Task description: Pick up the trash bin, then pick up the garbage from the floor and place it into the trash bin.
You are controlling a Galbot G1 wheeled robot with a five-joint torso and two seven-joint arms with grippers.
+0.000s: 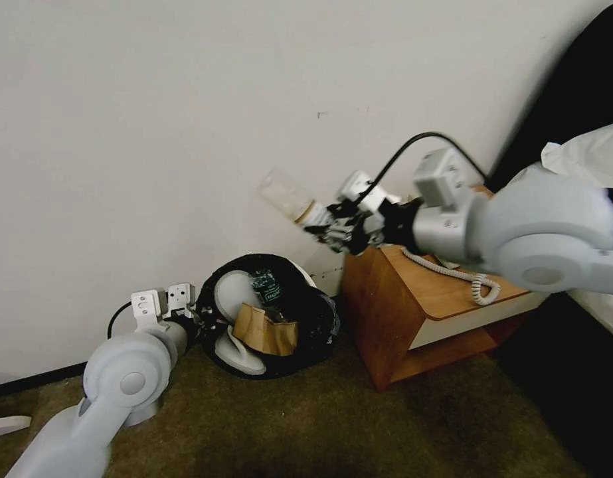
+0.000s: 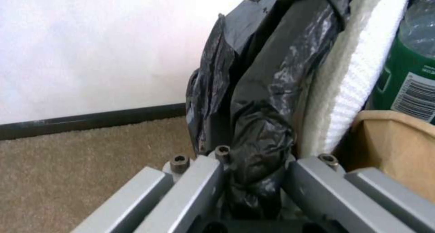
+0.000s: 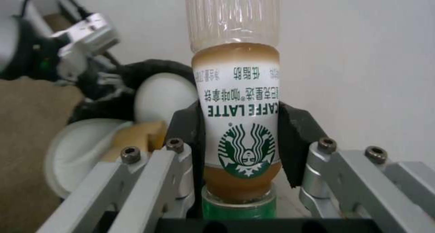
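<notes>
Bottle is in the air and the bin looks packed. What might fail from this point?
The trash bin already holds slippers, cardboard and a green-labelled bottle, so the latte bottle in the right gripper may bounce out. The left gripper pinches only the bag-covered rim, which might slip.

Trash bin [image 1: 319, 318] tilted on carpet against wall, left of nightstand [image 1: 412, 312]. In it I see slippers [image 1: 243, 352], cardboard [image 1: 266, 328], one bottle [image 1: 266, 285]. Left claw [image 2: 254, 178] on its left rim. Right claw [image 1: 333, 229] holds latte bottle [image 1: 289, 196] above bin.
</notes>
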